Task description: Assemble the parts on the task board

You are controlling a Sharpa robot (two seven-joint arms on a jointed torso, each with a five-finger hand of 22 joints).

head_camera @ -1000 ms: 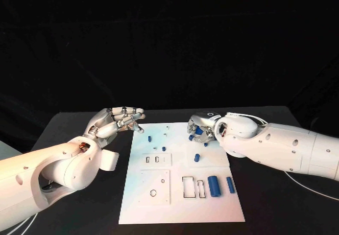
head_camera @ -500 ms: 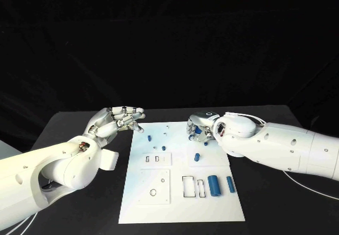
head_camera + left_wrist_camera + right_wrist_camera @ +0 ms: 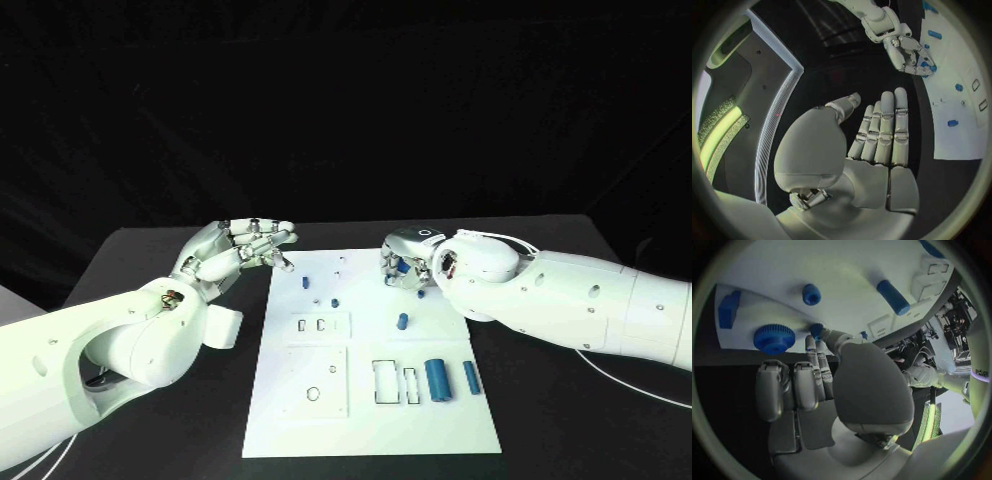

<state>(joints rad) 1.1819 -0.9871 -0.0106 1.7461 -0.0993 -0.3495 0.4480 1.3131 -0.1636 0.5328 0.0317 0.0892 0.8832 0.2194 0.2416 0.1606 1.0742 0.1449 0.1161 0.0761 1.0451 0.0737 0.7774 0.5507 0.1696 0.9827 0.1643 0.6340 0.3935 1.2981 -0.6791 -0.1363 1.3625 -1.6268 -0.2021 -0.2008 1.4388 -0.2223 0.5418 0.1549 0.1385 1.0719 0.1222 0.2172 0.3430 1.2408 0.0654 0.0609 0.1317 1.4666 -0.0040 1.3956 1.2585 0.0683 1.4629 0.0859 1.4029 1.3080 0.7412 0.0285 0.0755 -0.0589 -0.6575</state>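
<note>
White task board [image 3: 368, 400] lies mid-table, and little has changed in the last second: the right hand [image 3: 408, 262] has drawn slightly in over the board's far right corner, and the left hand [image 3: 238, 250] hasn't budged. Whatever small blue part [image 3: 816, 330] sits at the right fingertips [image 3: 812, 342] is mostly hidden; whether it's pinched, I cannot tell. A blue gear [image 3: 774, 338] lies just beside. The left hand hovers off the board's far left corner, fingers extended side by side, holding nothing.

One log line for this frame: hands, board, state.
left hand: open, beside task board, off its far left corner | right hand: fingertips on small blue part at board's far edge | grasp: unclear
</note>
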